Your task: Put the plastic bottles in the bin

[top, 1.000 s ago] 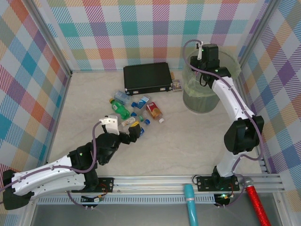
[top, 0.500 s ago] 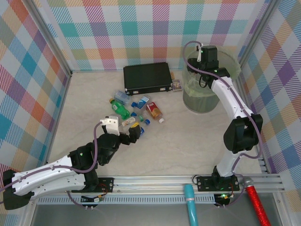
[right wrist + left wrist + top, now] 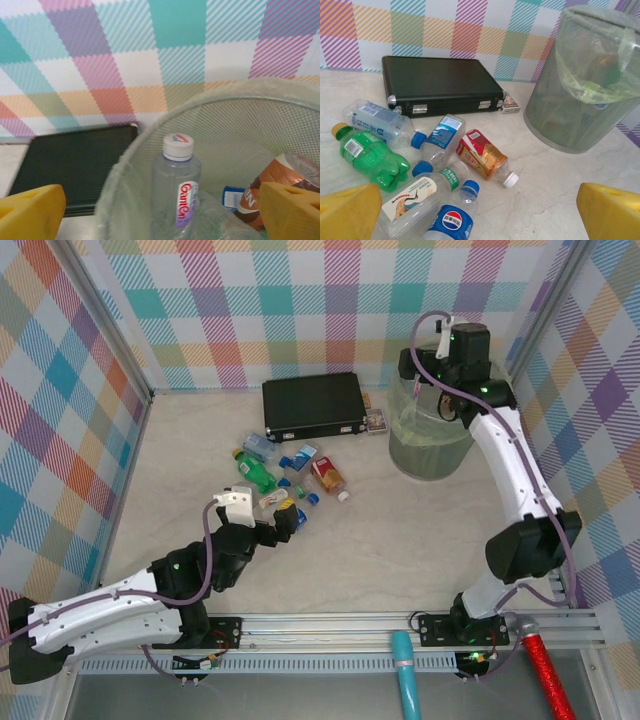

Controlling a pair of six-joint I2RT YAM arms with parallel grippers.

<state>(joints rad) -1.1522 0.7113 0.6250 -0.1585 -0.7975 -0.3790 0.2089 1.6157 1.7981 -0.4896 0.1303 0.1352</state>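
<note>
From above, the bin [image 3: 430,445] stands upright near the counter's far right corner. A black case [image 3: 313,407] lies just to its left along the far edge. The plastic bottles [image 3: 290,478] lie on their sides in a loose pile mid-counter, their long axes pointing in different directions. The left arm [image 3: 120,605] reaches to the pile's near side, and the right arm [image 3: 505,455] ends over the bin's mouth. Bare counter lies open between the pile and the bin and along the near edge.

On the left wrist camera, the left fingers [image 3: 350,212] stand wide apart, holding nothing, with the nearest bottles low between them. A green bottle [image 3: 367,157] points its cap toward the far left. A red-labelled bottle [image 3: 482,157] points its white cap toward the near right.

On the right wrist camera, the right fingers [image 3: 290,210] are spread wide and empty above the bin. Inside, a clear bottle [image 3: 175,190] stands cap up, and a brown-labelled bottle [image 3: 265,190] leans at the right.
</note>
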